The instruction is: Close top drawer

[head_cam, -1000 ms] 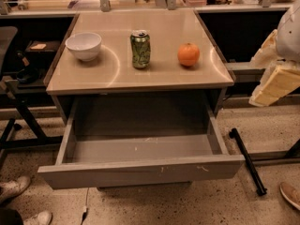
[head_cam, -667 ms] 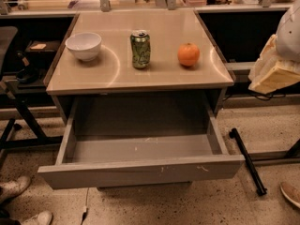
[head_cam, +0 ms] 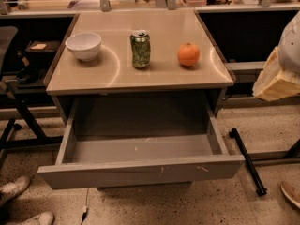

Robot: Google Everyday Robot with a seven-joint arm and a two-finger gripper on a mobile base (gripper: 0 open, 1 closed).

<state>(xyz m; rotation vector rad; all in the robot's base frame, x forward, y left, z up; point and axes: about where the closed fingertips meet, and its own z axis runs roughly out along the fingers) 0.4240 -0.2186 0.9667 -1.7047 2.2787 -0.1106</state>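
Note:
The top drawer [head_cam: 140, 171] is pulled far out from under the tan table top [head_cam: 117, 74]. Its flat grey front with small white scratches faces me, and its deep grey box is empty. My gripper [head_cam: 276, 81] shows as a pale beige end of the white arm at the right edge of the camera view. It is up above table-top height, to the right of the drawer and apart from it. The lower drawer fronts are hidden behind the open drawer.
On the table top stand a white bowl [head_cam: 84, 46], a green can [head_cam: 140, 49] and an orange [head_cam: 188, 54]. A black bar [head_cam: 247, 161] lies on the speckled floor at the right. Shoes [head_cam: 16, 191] show at the bottom left, and a dark chair frame [head_cam: 18, 111] stands at the left.
The end of my arm at the right edge has barely moved. The drawer stands open as before.

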